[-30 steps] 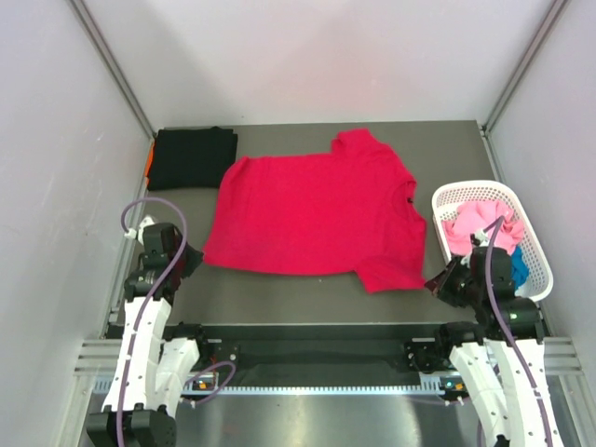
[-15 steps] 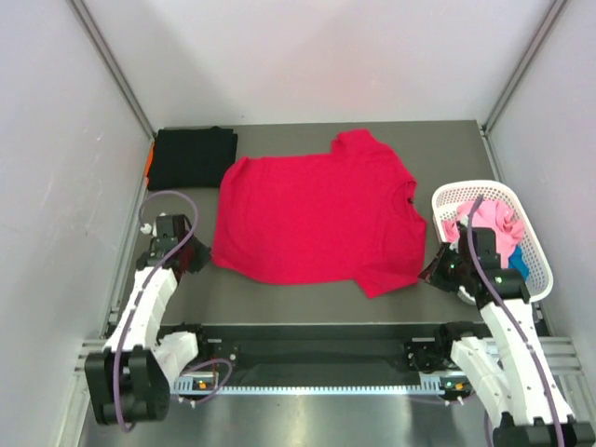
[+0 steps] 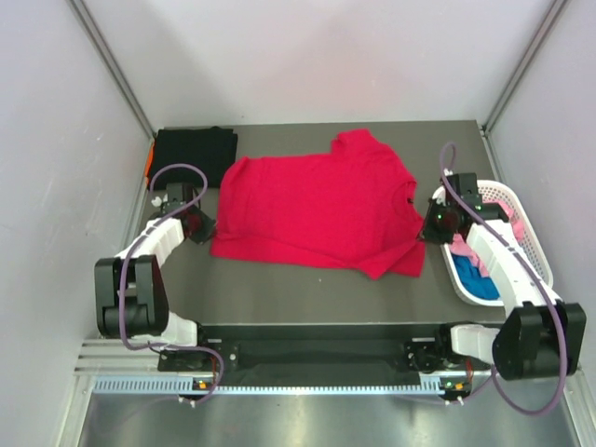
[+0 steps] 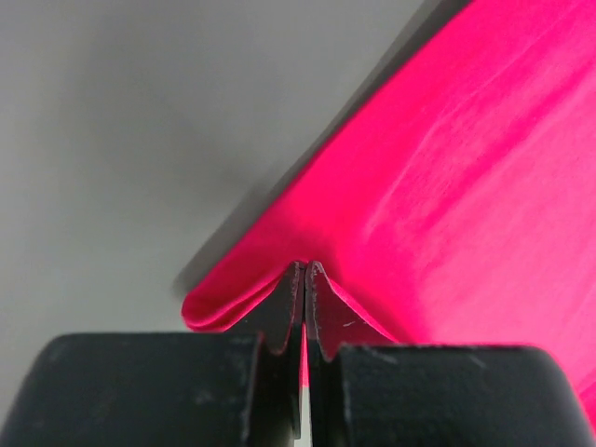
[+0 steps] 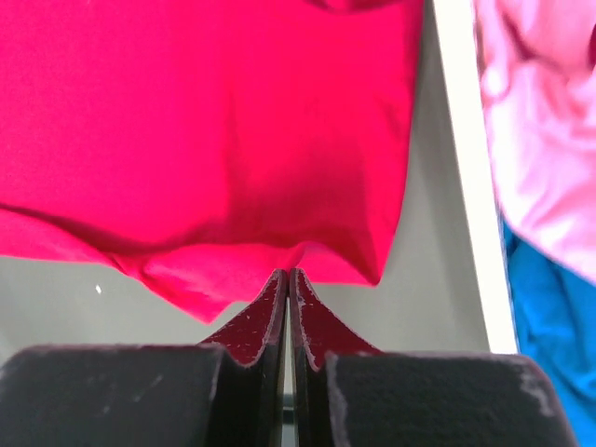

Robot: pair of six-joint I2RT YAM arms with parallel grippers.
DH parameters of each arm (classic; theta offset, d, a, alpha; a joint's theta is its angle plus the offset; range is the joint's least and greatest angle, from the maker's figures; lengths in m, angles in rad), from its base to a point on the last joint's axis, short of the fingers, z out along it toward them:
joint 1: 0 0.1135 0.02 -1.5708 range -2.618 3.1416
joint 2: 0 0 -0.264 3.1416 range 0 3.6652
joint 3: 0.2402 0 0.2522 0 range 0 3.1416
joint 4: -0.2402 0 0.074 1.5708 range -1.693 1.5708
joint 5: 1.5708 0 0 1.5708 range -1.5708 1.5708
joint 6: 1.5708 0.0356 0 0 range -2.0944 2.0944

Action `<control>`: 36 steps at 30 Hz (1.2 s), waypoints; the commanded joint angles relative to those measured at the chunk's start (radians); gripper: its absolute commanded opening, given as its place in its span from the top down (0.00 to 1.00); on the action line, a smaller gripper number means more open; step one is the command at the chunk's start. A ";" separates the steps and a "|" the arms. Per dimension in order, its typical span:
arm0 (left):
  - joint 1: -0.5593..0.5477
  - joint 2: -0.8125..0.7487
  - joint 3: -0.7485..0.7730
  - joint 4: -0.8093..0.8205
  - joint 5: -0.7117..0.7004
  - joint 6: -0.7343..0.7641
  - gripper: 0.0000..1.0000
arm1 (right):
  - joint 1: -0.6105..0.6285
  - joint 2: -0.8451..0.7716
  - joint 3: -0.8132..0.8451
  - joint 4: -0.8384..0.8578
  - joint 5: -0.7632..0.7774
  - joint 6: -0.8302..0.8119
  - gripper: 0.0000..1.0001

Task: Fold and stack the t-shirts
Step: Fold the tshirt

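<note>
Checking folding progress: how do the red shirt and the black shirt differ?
The red shirt lies spread open mid-table; the black shirt is folded into a compact rectangle at the far left corner. The left tool and right tool pinch the red shirt's edges; neither touches the black shirt. Both are plain cloth.

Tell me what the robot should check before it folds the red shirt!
1. Grip of the left tool, shut on the red shirt: ok.
2. Grip of the right tool, shut on the same shirt: ok.
3. Shirt lying flat: not ok, its near-right corner is rumpled.
4. The black shirt folded at the far-left corner: ok.
5. The pink shirt inside the basket: ok.
</note>
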 commanded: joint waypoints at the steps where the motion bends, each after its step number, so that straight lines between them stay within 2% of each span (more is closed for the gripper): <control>1: 0.005 0.032 0.064 0.062 -0.020 0.001 1.00 | 0.009 0.045 0.086 0.062 0.039 -0.051 1.00; 2: 0.004 0.040 0.070 0.062 -0.055 0.002 1.00 | 0.009 0.072 0.099 0.059 0.056 -0.061 1.00; 13: 0.002 0.121 0.142 0.062 -0.082 0.031 1.00 | 0.011 0.188 0.226 0.036 0.148 -0.097 1.00; 21: 0.004 0.149 0.164 0.085 -0.068 0.028 1.00 | 0.027 0.223 0.289 0.072 0.049 -0.133 1.00; 36: 0.004 0.216 0.173 0.103 -0.080 0.036 1.00 | 0.072 0.384 0.430 0.070 0.136 -0.200 1.00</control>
